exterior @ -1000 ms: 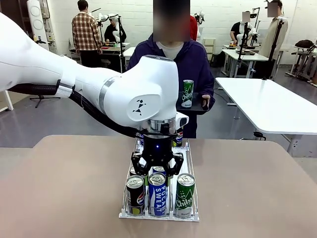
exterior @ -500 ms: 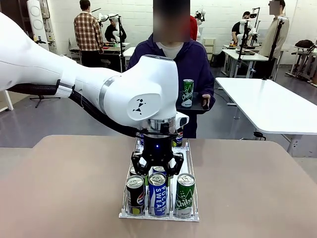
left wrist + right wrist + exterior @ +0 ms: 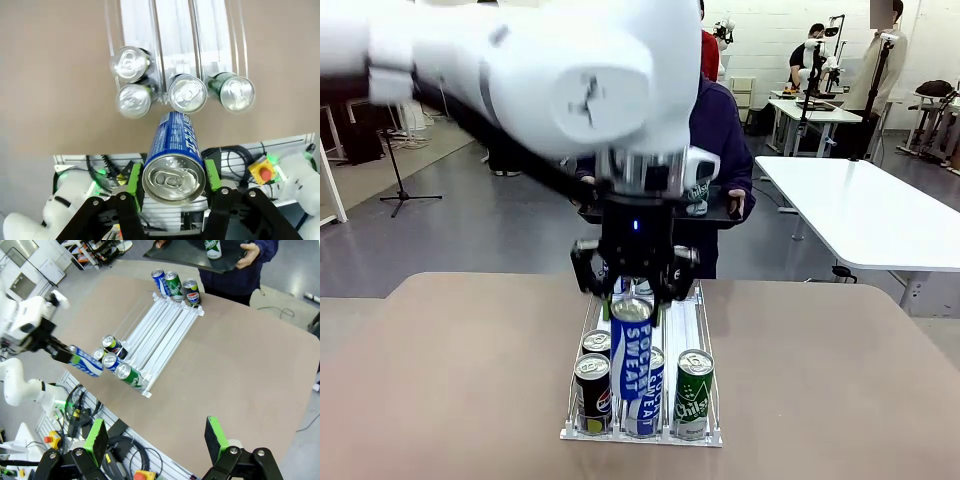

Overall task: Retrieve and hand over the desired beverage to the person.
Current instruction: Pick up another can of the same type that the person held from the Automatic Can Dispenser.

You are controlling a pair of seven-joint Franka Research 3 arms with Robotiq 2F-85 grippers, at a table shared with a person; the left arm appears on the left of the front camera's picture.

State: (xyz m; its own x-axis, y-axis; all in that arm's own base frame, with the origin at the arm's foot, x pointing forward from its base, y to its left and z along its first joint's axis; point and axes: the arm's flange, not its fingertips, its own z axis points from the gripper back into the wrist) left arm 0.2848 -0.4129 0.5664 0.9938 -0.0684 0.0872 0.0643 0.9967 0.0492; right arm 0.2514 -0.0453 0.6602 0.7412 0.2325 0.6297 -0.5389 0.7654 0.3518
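My left gripper [image 3: 632,292] is shut on a blue Pocari Sweat can [image 3: 631,345] and holds it upright above the front of the clear can rack [image 3: 686,318]. In the left wrist view the same can [image 3: 173,167] sits between the green pads [image 3: 134,178], top towards the camera. Behind the table stands the person [image 3: 720,120] in a dark jacket, holding a black tray [image 3: 716,218] that carries a green can [image 3: 698,192]. The right gripper [image 3: 156,439] hangs open high above the near edge of the table.
Pepsi cans [image 3: 592,390], another Pocari can [image 3: 653,392] and a green Chilsung can [image 3: 694,392] stand at the rack's front. Three more cans [image 3: 175,285] are at its far end. A white table [image 3: 860,210] stands at the right, with other people farther back.
My left arm has risen and lifted the blue Pocari Sweat can out of the rack's second row. Another blue can still stands in the middle lane's front.
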